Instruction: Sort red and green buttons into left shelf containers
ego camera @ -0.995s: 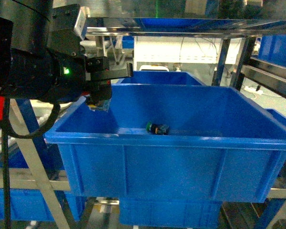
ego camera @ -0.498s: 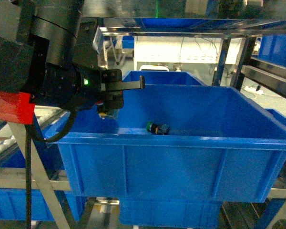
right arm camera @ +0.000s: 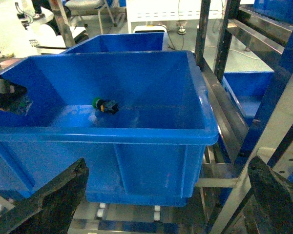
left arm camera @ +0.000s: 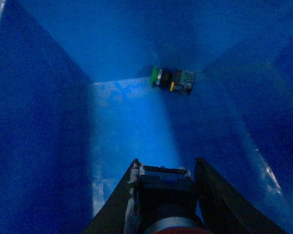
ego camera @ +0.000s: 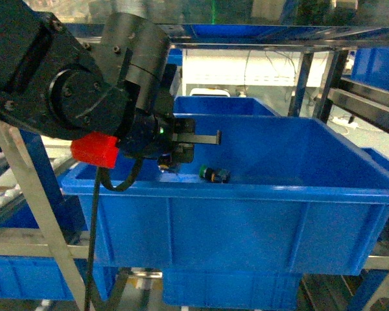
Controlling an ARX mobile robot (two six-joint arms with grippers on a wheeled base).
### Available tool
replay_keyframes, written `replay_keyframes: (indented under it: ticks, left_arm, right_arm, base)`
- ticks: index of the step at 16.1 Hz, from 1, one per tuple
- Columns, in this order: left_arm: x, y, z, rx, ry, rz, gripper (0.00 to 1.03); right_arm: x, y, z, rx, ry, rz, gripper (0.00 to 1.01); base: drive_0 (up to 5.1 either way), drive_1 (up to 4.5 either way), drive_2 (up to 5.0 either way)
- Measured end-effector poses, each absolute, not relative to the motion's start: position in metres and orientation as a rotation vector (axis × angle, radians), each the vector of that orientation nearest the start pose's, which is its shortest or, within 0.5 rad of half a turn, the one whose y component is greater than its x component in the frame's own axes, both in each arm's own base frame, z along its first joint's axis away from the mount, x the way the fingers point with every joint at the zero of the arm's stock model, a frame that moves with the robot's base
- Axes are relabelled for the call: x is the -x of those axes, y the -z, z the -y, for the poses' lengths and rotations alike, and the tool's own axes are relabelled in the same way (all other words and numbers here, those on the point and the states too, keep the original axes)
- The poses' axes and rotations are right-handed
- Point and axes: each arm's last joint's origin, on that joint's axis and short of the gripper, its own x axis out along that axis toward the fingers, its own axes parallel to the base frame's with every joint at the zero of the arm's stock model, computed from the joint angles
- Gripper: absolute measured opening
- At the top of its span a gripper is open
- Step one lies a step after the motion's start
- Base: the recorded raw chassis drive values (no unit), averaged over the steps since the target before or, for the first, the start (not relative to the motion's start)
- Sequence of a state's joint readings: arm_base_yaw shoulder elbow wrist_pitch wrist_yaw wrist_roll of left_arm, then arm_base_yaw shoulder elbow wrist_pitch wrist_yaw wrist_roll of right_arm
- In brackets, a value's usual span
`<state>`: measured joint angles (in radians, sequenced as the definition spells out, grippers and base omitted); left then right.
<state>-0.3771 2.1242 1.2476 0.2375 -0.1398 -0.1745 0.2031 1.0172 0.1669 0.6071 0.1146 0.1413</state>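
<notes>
Centrally, the green-capped push-button switch (left arm camera: 172,80) lies on the floor of the deep blue ribbed plastic bin (ego camera: 233,194), where the left gripper (left arm camera: 164,171), pinching a red-capped button (left arm camera: 178,230), risks a bouncing release.

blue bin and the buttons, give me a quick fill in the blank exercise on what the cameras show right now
1. The button lying on the floor of the blue bin has a ____ cap.
2. The left pincer is shut on a button body and hangs ____ the bin.
3. The green button lies on its ____, near the far wall.
4. The right pincer is ____ and outside the bin.

Missing words: green; inside; side; open
</notes>
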Motion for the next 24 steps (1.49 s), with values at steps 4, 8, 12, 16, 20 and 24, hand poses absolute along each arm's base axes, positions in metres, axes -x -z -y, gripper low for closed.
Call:
replay_keyframes:
  ticks: [4,8,12,16,20,24]
  left_arm:
    - [-0.425,-0.11,0.164,-0.027,0.172,-0.673,0.29]
    - [-0.439,-0.109,0.167,-0.024,0.178,-0.658,0.69]
    - [-0.416,-0.121,0.152,-0.005,0.176,-0.594,0.98]
    - [-0.373,-0.136,0.142,0.01,0.201,-0.514,0.98]
    - [-0.326,-0.152,0.118,0.021,0.198,-0.418,0.98]
    - [-0.274,-0.195,0.065,0.128,0.062,-0.266,0.98]
  right_arm:
    - [-0.179,-0.16,-0.033,-0.102,-0.071,-0.246,0.98]
    - [-0.179,-0.16,-0.033,-0.102,-0.071,-0.246,0.98]
    - [-0.179,-0.16,-0.033,-0.102,-0.071,-0.246,0.98]
    - [-0.179,-0.16,-0.033,-0.102,-0.071,-0.246,0.98]
    - [-0.179,-0.16,-0.033,-0.102,-0.071,-0.246,0.98]
    - [-0.179,-0.16,-0.033,-0.102,-0.071,-0.246,0.98]
  base:
    - [0.0,0.0,0.0]
    - [0.0,0.0,0.0]
    - [0.0,0.0,0.0]
    - [0.0,0.0,0.0]
    - [0.0,0.0,0.0]
    - [0.0,0.0,0.0]
